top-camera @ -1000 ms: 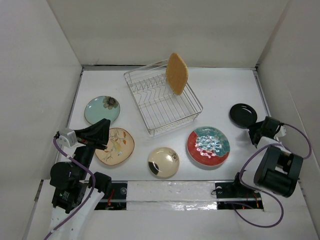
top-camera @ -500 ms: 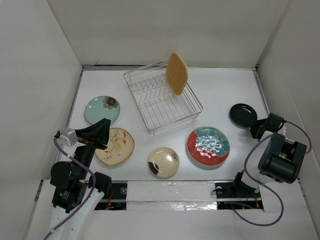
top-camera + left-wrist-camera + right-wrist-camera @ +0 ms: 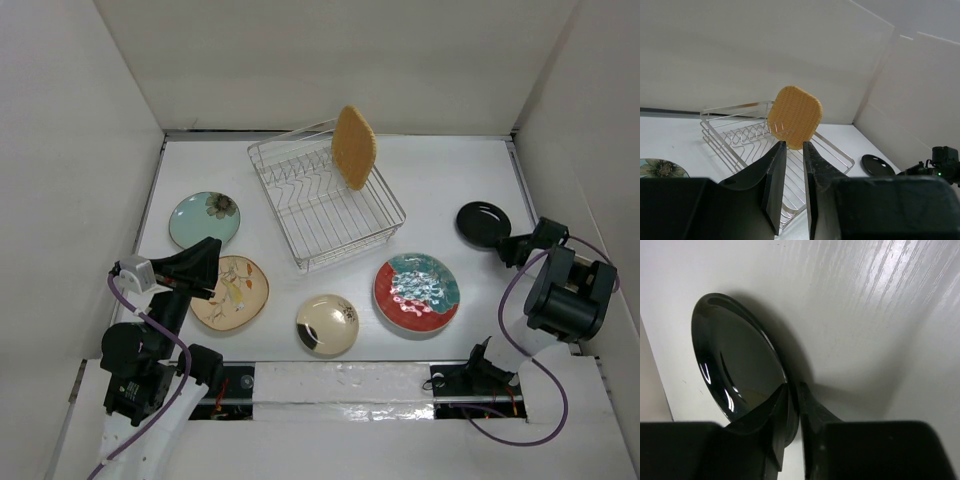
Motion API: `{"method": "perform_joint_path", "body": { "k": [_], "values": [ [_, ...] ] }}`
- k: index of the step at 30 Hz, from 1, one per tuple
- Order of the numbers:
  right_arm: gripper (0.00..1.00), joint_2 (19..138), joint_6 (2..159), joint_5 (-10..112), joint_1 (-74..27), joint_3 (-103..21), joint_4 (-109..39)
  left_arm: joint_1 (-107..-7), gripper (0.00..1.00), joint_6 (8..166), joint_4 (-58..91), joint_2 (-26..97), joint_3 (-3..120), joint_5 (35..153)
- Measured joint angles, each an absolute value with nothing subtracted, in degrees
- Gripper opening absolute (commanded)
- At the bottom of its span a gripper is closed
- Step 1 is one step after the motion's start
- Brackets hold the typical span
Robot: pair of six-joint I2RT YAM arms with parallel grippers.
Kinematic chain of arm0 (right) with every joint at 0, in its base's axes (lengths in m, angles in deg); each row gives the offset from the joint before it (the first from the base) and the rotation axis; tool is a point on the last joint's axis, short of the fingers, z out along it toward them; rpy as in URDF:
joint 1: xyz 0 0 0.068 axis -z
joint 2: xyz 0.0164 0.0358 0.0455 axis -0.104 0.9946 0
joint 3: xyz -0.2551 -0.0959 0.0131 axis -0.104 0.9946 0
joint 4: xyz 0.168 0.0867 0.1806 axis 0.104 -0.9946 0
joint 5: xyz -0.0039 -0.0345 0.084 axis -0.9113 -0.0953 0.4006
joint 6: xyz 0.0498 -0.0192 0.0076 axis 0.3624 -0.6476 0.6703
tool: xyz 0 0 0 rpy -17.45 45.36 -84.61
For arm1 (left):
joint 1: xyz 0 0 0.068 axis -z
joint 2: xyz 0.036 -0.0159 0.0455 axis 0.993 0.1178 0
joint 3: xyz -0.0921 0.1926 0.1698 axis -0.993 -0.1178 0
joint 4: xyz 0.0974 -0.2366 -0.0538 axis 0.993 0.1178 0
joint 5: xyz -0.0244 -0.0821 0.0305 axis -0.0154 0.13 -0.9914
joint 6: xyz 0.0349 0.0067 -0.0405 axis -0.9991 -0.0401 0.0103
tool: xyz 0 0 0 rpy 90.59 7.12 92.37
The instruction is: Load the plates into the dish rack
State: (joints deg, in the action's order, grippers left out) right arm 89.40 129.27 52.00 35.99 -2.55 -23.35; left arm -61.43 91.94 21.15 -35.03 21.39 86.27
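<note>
The dish rack [image 3: 276, 208] [image 3: 735, 145] stands at the back centre, with the orange plate [image 3: 353, 147] [image 3: 794, 117] upright in its far right corner. The small black plate [image 3: 483, 223] [image 3: 735, 360] [image 3: 879, 165] lies at the right. My right gripper [image 3: 506, 245] [image 3: 792, 387] is shut on its near rim, one finger on each face. The red patterned plate [image 3: 417, 292], cream plate [image 3: 327, 325], beige floral plate [image 3: 232, 292] and pale teal plate [image 3: 204, 219] [image 3: 660, 167] lie flat on the table. My left gripper [image 3: 213, 248] [image 3: 794, 145] hangs above the beige plate, jaws slightly apart and holding nothing.
White walls close in the table on the left, back and right. The black plate sits close to the right wall. My right arm [image 3: 945, 160] shows at the far right of the left wrist view.
My right gripper moved up along the right side and closed onto the black plate's rim, and the plate shifted slightly. The left arm has not moved.
</note>
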Motion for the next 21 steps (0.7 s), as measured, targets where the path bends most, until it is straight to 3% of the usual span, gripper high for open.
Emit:
{"method": "perform_joint_path", "body": {
  "k": [1, 2, 8, 13, 17, 21],
  "values": [
    [0.11, 89.97, 129.55, 52.28, 35.93, -2.92, -23.35, -61.43, 0.17, 91.94, 21.26, -35.03, 21.39, 86.27],
    [0.0, 90.38, 129.71, 52.57, 35.9, -3.25, -23.24, -61.45, 0.17, 91.94, 21.41, -35.03, 21.39, 86.27],
    [0.0, 89.7, 130.56, 52.3, 35.49, -3.07, -22.06, -61.43, 0.17, 91.89, 21.63, -35.03, 21.39, 85.31],
    [0.0, 74.56, 129.86, 46.58, 31.69, 1.34, -23.41, -61.45, 0.17, 91.8, 21.63, -34.9, 21.39, 85.2],
    [0.0, 61.0, 124.85, 39.23, 22.44, -2.81, -24.05, -61.43, 0.17, 91.74, 21.63, -34.35, 21.39, 85.2],
    [0.0, 58.4, 116.11, 30.93, 9.06, -14.11, -25.6, -61.43, 0.17, 91.74, 21.63, -33.72, 21.39, 85.17]
  ]
}}
